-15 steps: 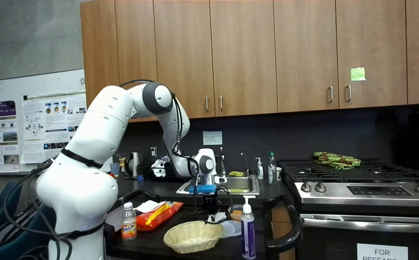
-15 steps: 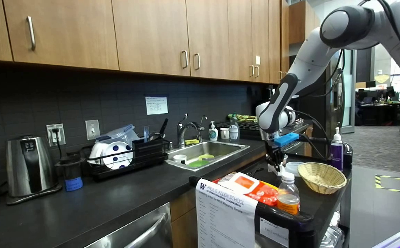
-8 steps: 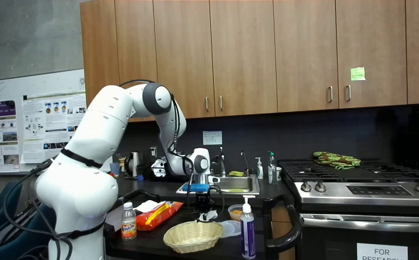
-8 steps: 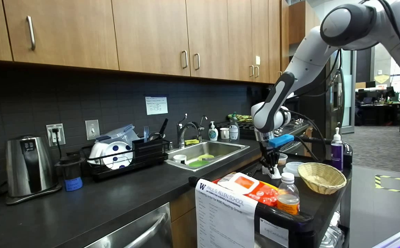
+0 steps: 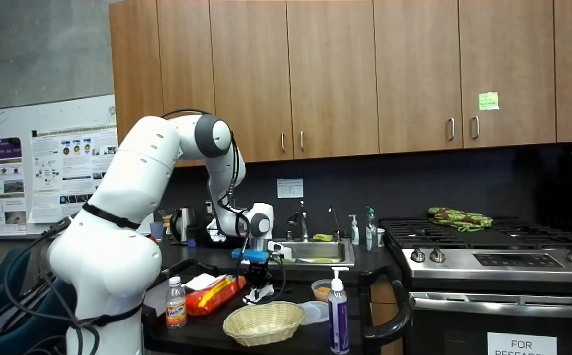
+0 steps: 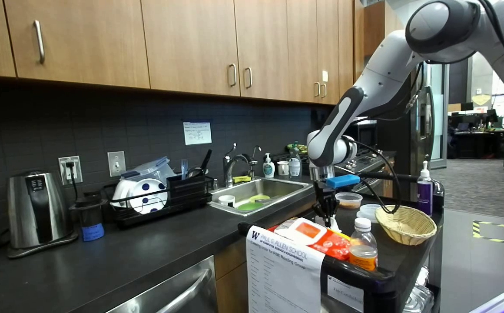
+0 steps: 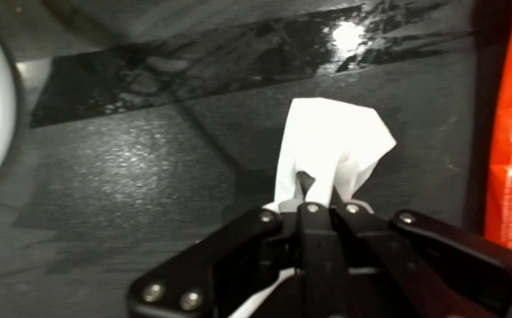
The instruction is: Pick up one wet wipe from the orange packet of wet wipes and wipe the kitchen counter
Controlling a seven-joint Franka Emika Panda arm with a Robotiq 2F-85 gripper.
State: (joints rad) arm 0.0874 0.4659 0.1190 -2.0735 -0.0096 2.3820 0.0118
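Extracting looked complete: white wipe [image 7: 320,137].
Gripper [image 7: 332,210] pinched it over the cart [image 5: 207,334], near orange packet [image 5: 217,295]; wiping the bench [image 6: 147,248] seemed unfinished.

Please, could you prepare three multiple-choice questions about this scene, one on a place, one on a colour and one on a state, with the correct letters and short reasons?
1. Where does the green-and-brown patterned cloth lie?
A) in the steel sink
B) on the stove
C) in the wicker basket

2. What is the main colour of the packet of wet wipes?
A) blue
B) green
C) orange-red

3. How do the fingers stand?
A) shut on the white wipe
B) wide open
C) shut with nothing between them

Right letters:
1: B, as an exterior view shows it lying on top there.
2: C, as its wrapper looks orange-red in all three views.
3: A, as the wrist view shows the bunched wipe coming out from the closed tips.
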